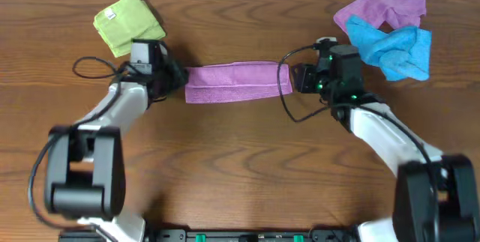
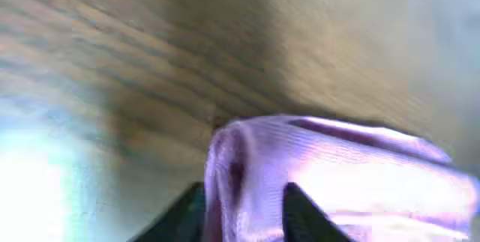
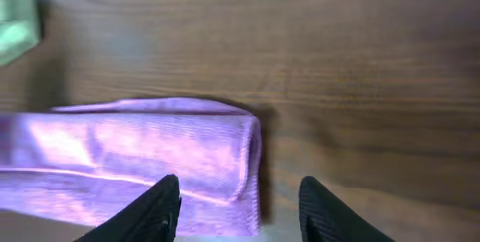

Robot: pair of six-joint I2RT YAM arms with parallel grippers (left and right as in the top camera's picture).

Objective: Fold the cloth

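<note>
The lilac-purple cloth [image 1: 232,82] lies folded into a long narrow strip across the middle of the table. My left gripper [image 1: 178,77] is at its left end, closing on a bunched fold of the cloth [image 2: 247,174]. My right gripper [image 1: 294,79] is at the strip's right end, open, its fingers [image 3: 238,206] spread above the cloth's end edge [image 3: 225,152] without pinching it. No white tag shows on the strip.
A folded lime-green cloth [image 1: 127,22] lies at the back left, behind the left gripper. A second purple cloth [image 1: 382,8] and a bright blue cloth [image 1: 394,47] lie crumpled at the back right. Black cables loop beside both wrists.
</note>
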